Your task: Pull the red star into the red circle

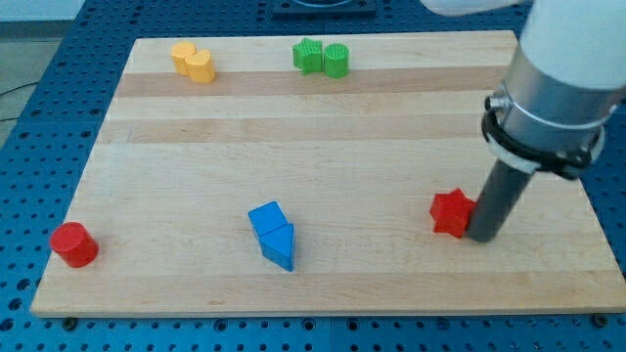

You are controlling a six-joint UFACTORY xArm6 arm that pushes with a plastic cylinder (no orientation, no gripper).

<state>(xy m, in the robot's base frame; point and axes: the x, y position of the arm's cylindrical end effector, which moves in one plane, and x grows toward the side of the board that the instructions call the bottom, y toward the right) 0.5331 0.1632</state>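
The red star [451,212] lies on the wooden board at the view's lower right. My tip [482,237] rests on the board right against the star's right side, touching it or nearly so. The red circle, a short red cylinder [73,243], stands at the view's lower left near the board's left edge, far from the star.
Two blue blocks, a cube [267,220] and a triangle [279,246], sit together at the bottom middle, between star and circle. Two yellow blocks [193,62] lie at the top left. Two green blocks [321,58] lie at the top middle. The board's right edge [587,196] is well away from my tip.
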